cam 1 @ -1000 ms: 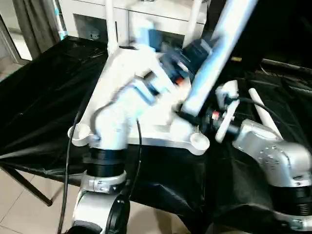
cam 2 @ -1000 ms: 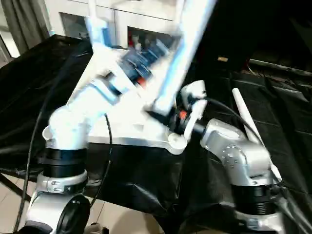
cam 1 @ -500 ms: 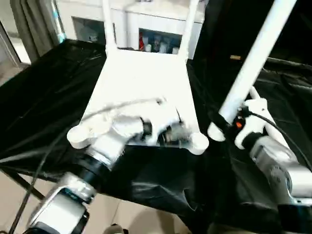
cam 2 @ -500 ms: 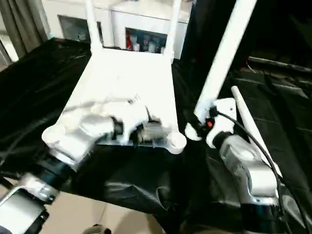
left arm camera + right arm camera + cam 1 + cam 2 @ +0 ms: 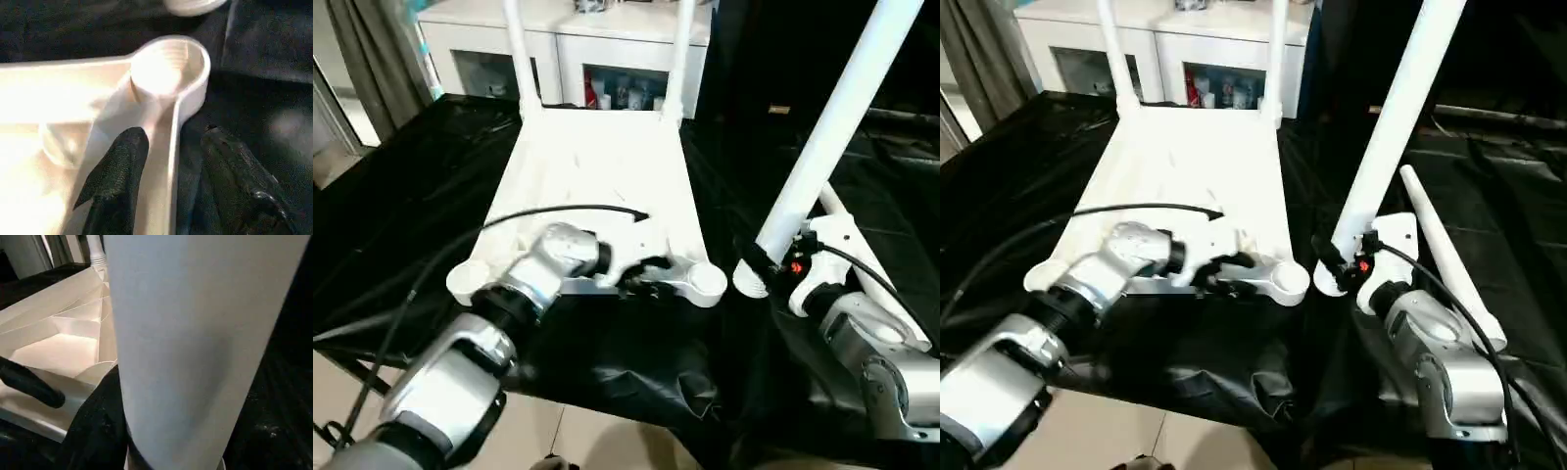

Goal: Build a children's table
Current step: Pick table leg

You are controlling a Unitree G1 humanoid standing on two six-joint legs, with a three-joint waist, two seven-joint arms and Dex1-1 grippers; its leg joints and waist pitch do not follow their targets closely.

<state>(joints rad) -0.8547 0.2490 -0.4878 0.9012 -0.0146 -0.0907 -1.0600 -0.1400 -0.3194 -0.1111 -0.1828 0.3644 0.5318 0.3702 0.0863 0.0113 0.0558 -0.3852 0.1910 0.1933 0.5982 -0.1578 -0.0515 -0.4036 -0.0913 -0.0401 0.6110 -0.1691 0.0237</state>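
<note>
The white tabletop point(image 5: 597, 166) lies underside up on black cloth, with two legs point(image 5: 516, 59) point(image 5: 677, 59) standing in its far sockets. My left gripper point(image 5: 641, 279) is at the near rim beside the empty near-right socket point(image 5: 708, 281). In the left wrist view the left gripper point(image 5: 172, 133) is open, one finger point(image 5: 117, 181) inside the rim and the other outside it. My right gripper point(image 5: 759, 262) is shut on the lower end of a third leg point(image 5: 832, 117), which tilts up and to the right, just right of that socket. A fourth leg point(image 5: 1445, 257) lies on the cloth.
The near-left socket point(image 5: 465, 279) is empty. My left arm's black cable point(image 5: 548, 213) arcs over the tabletop. A white cabinet point(image 5: 607, 29) stands behind the table. The cloth-covered table's near edge point(image 5: 607, 377) drops to tiled floor.
My left arm came down, and its gripper now straddles the near rim with the jaws narrower. The right gripper carried its leg right, off the near-right corner.
</note>
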